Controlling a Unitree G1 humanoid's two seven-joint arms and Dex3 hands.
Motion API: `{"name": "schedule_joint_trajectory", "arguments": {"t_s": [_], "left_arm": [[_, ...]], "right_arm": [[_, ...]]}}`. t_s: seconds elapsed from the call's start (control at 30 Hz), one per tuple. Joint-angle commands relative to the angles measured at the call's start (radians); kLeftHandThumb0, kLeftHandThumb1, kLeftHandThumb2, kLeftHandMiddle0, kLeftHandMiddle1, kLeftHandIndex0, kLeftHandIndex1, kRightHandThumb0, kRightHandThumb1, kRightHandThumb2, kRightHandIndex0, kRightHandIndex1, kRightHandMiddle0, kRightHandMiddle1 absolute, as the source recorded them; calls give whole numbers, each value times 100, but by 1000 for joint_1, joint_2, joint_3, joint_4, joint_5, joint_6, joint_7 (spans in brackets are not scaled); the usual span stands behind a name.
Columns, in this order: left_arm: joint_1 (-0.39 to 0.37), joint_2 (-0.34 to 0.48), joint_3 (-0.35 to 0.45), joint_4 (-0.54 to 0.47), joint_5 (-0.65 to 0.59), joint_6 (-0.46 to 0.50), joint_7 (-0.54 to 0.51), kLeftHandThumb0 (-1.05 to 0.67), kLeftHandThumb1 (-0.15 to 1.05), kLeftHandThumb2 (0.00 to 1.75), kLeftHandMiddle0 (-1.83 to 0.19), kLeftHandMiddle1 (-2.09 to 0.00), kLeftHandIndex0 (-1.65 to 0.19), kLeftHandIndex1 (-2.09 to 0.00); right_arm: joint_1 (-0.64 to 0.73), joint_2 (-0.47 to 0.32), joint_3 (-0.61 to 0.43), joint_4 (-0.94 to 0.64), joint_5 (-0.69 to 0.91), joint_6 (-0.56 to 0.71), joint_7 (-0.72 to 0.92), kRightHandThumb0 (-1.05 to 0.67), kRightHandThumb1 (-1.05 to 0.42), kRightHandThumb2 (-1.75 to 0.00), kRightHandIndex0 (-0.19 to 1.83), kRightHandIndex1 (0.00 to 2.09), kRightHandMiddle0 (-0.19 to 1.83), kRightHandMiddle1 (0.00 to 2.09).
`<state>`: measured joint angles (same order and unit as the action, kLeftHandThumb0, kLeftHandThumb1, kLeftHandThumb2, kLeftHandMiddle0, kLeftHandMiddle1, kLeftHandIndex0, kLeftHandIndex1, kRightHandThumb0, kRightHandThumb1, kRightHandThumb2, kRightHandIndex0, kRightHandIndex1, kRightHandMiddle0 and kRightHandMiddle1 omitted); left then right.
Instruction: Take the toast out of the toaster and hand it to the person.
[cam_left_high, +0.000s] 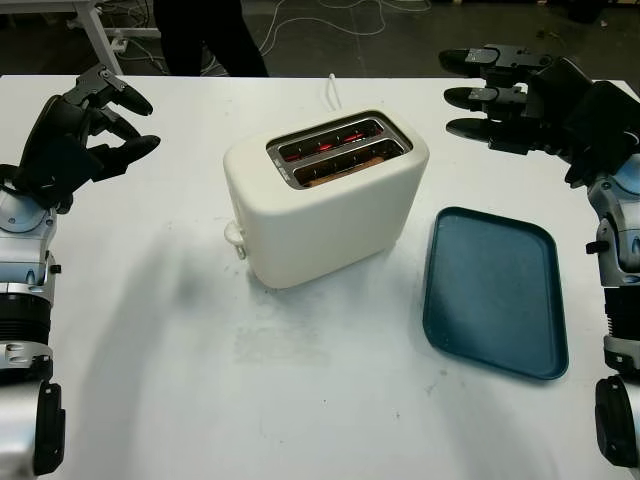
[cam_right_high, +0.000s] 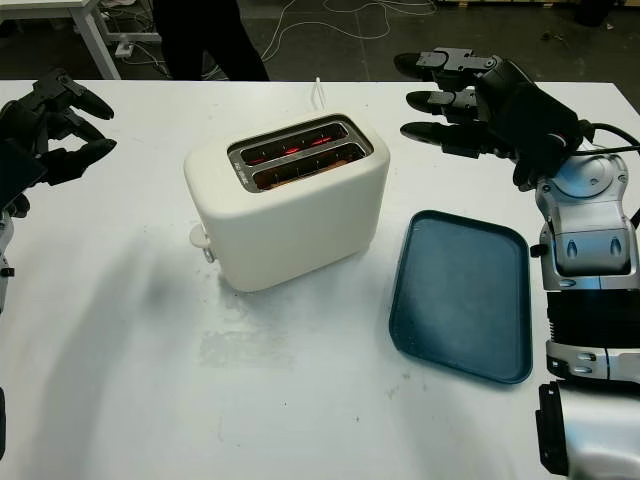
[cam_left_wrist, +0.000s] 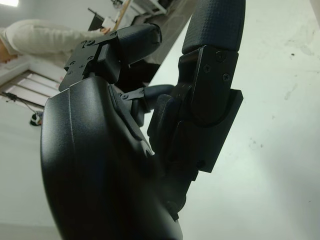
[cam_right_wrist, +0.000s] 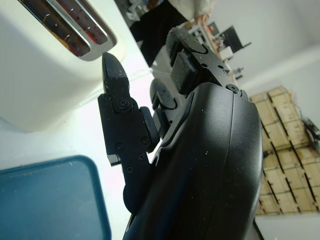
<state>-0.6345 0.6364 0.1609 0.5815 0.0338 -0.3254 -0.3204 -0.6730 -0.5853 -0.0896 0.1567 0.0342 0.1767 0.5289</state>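
Note:
A cream two-slot toaster stands mid-table, its slots glowing red inside. A brown slice of toast sits low in the near slot, its top edge just showing. My left hand hovers mostly closed above the table's left side, well clear of the toaster. Open, my right hand is raised to the right of the toaster and beyond it, fingers pointing toward it. The right wrist view looks past a fingertip to the toaster. A person in dark trousers stands beyond the far edge.
A dark blue tray lies flat to the right of the toaster, beside my right forearm. A white cord runs from the toaster's back to the far edge. Cables and a table leg lie on the dark floor beyond.

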Motion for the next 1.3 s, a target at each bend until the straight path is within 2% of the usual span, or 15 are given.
{"name": "schedule_joint_trajectory", "arguments": {"t_s": [0.0,1.27], "left_arm": [[-6,0,7,3,-17,-5,-6,-105,92,18,-28,-160,-21,-154],[-7,1,9,8,-12,-10,-2,-105,92,20,-29,-159,-21,-154]], "right_arm": [[-6,6,-5,-1,12,-4,-4,-21,-92,-7,51,0,48,0],[-1,3,-2,-10,3,-6,-10,-21,-92,-6,51,0,48,0]]}}
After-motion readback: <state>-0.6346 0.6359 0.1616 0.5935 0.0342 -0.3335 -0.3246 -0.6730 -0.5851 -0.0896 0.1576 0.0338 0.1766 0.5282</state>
